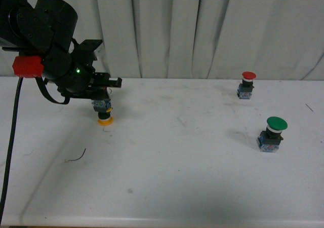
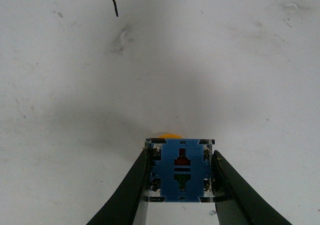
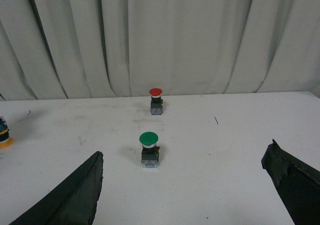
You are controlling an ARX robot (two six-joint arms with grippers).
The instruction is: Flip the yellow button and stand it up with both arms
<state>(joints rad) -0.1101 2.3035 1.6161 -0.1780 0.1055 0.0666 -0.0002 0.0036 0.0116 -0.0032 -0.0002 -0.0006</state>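
Yellow button (image 1: 104, 112) — orange-yellow cap, black collar, blue block marked red and green. Right of it: red button (image 1: 247, 84) and green button (image 1: 273, 133), both blue-based. Above it, black arm (image 1: 50, 35) — red tag (image 1: 26, 66), green light (image 1: 78, 70). White table (image 1: 177, 187), dark-smudged; pale grey curtain (image 1: 202, 30).

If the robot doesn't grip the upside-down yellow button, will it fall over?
It might tip: the yellow button sits on its rounded cap, blocky part on top. It looks stiff, and the left end effector is closing around flat sides, so slipping seems unlikely.
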